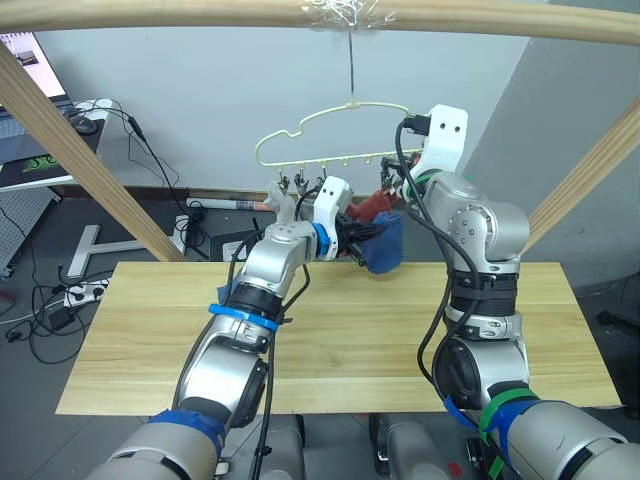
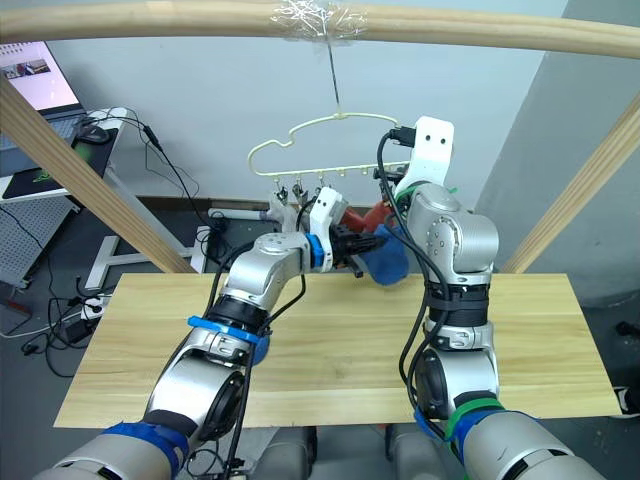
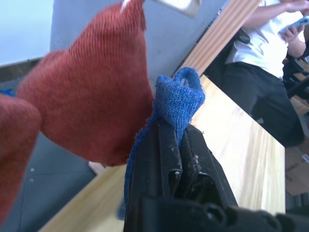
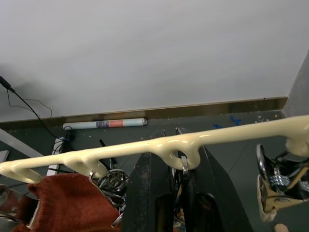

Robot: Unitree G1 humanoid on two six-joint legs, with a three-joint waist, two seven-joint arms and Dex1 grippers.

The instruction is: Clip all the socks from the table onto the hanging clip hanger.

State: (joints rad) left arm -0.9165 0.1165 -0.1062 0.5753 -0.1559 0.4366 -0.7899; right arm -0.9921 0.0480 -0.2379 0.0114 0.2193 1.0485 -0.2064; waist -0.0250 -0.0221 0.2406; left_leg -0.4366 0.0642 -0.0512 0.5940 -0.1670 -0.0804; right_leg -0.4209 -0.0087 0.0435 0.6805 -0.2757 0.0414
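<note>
The cream-yellow clip hanger (image 1: 330,120) hangs by its hook from the top pole, above the far edge of the table (image 1: 350,340). A rust-red sock (image 1: 372,203) hangs clipped near the hanger's right end. My left gripper (image 3: 176,145) is raised just below it and shut on a blue sock (image 3: 178,99), which droops from the fingers (image 1: 385,245). My right gripper (image 4: 181,193) is up at the hanger bar (image 4: 217,137), its fingers closed on either side of a dark metal clip (image 4: 183,166). A pale grey piece (image 1: 283,207) hangs at the left clips.
A wooden pole (image 1: 200,12) runs across the top, with slanted poles at left (image 1: 80,150) and right (image 1: 590,170). A desk with a monitor (image 1: 25,60) and floor cables (image 1: 60,300) lie to the far left. A person (image 3: 270,58) sits beyond the table.
</note>
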